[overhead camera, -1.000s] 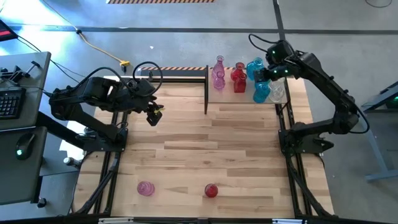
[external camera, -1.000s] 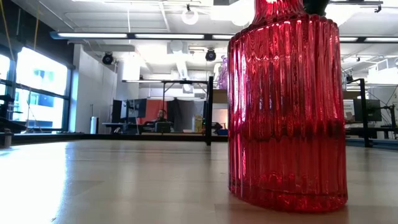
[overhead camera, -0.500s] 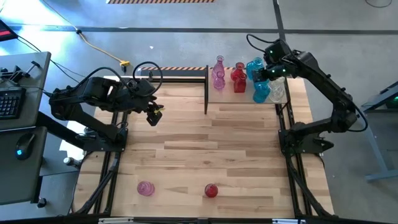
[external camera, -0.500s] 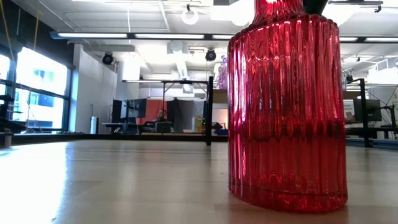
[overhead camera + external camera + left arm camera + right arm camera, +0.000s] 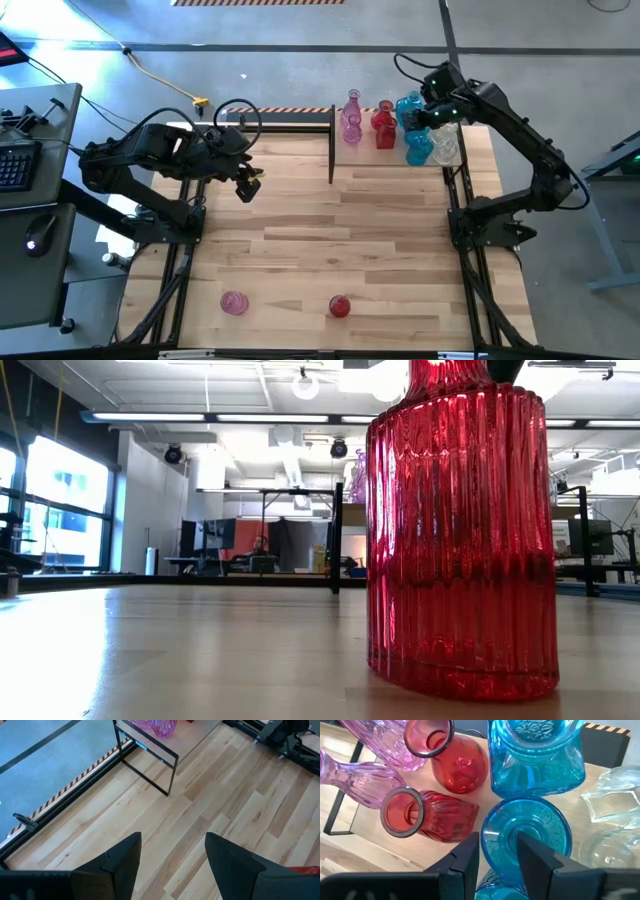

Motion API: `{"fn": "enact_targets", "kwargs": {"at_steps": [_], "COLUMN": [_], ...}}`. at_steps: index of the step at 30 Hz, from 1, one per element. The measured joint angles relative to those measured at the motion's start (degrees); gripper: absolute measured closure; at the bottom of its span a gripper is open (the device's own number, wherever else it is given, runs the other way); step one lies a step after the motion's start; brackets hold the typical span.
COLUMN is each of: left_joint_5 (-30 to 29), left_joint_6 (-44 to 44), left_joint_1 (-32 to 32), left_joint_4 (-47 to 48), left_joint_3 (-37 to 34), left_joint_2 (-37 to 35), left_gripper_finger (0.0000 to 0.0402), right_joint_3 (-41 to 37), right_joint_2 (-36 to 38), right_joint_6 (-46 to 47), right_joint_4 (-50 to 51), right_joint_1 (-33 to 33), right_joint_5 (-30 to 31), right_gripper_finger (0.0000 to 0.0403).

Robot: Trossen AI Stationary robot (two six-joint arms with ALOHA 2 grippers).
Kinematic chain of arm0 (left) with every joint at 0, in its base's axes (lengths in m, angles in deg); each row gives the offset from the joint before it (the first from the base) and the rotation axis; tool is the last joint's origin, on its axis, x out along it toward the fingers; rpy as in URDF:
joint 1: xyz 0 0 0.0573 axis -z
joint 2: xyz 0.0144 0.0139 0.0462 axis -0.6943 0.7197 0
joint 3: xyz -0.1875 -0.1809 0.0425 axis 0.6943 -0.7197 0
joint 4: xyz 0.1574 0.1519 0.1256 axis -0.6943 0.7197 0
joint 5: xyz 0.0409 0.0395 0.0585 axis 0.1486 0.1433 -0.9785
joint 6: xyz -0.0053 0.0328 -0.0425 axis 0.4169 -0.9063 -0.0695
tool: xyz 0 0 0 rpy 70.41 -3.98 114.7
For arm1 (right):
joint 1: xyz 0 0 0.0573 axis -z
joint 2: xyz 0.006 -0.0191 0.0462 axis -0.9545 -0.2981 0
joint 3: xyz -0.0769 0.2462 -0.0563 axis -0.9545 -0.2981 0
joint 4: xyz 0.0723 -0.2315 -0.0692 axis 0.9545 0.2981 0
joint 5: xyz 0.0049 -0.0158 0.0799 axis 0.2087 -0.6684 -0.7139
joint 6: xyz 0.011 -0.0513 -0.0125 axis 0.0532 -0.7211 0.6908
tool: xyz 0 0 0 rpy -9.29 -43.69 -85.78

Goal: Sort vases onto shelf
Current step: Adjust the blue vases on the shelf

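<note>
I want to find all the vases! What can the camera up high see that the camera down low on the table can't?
Only the high view shows both arms, the left gripper, the right gripper over the shelf, the blue vases and a pink vase near the table's front. Only the low view shows the room behind. Both show the front red vase, huge in the low view.

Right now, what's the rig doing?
It is sorting glass vases onto the shelf at the table's far right corner. The right gripper is over the cluster there, its fingers straddling the rim of a blue vase next to red, pink and clear ones. The left gripper hangs open and empty over bare tabletop. A pink vase and a red vase are not yet moved, standing near the front edge.
</note>
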Motion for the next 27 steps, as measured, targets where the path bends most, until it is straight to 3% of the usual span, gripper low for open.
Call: {"fn": "enact_targets", "kwargs": {"at_steps": [14,27], "left_joint_5": [0.0,0.0], "left_joint_6": [-0.06,-0.06], "left_joint_1": [0.01,0.01], "left_joint_4": [0.0,0.0], "left_joint_3": [0.0,0.0], "left_joint_2": [0.0,0.0], "left_gripper_finger": [0.019,0.019], "right_joint_3": [0.0,6.64], "right_joint_2": [1.32,0.7], "right_joint_6": [-0.15,-2.49], "right_joint_4": [-2.38,-4.93], "right_joint_1": [0.0,2.04], "right_joint_5": [-0.47,0.33], "right_gripper_finger": [0.0291,0.0291]}}
